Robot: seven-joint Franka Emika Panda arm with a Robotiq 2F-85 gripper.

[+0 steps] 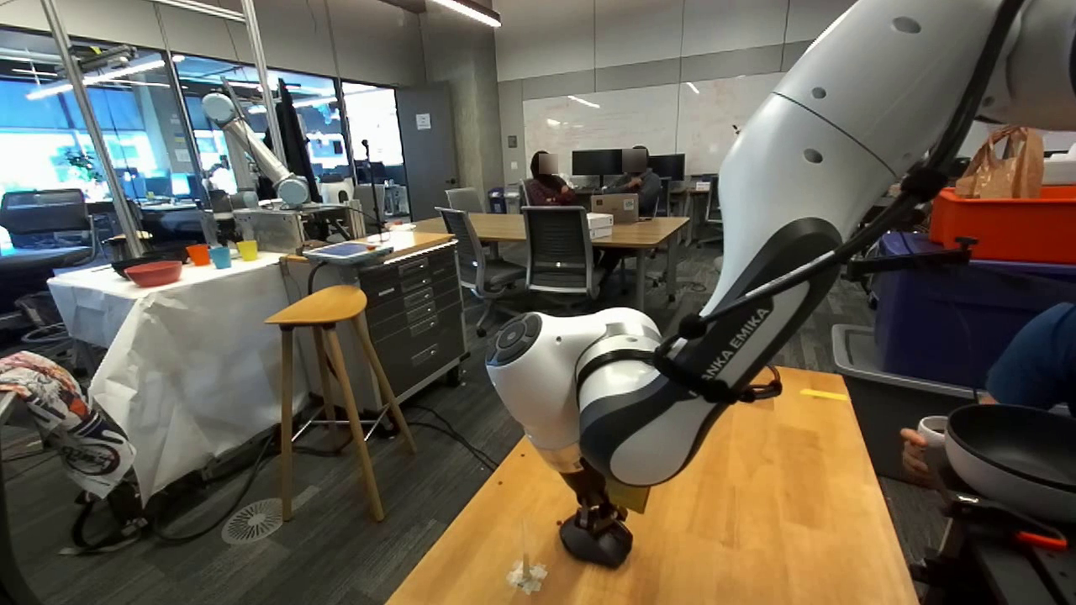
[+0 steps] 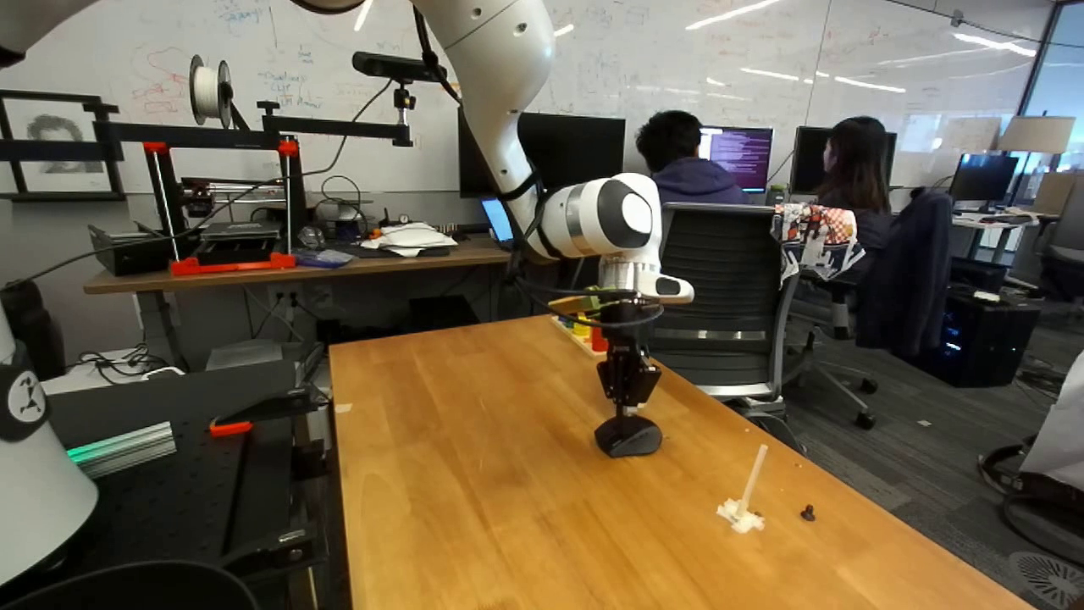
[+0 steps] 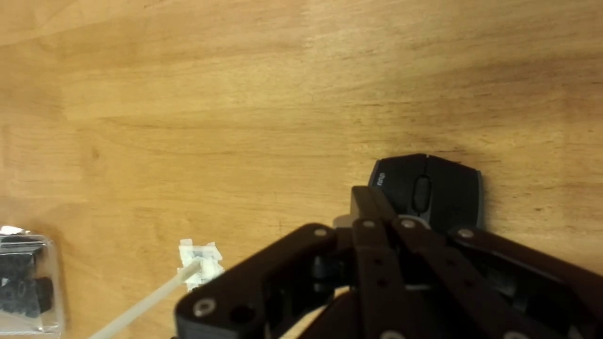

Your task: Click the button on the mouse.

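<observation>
Black jointed claw (image 3: 374,197), tips together, right over a rounded black plastic mouse (image 3: 450,190): likely light, slidey; press its front.

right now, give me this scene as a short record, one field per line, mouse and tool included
mouse: black, lying on the table, scroll wheel visible in the wrist view
tool: shut, pointing down, tip overlapping the mouse's left side in the wrist view
click: cannot tell whether the mouse is being pressed
surface: wooden table
stick: pale, rising from a white patch, apart from the mouse
box: clear, dark contents, cut off by the wrist view's left edge
</observation>
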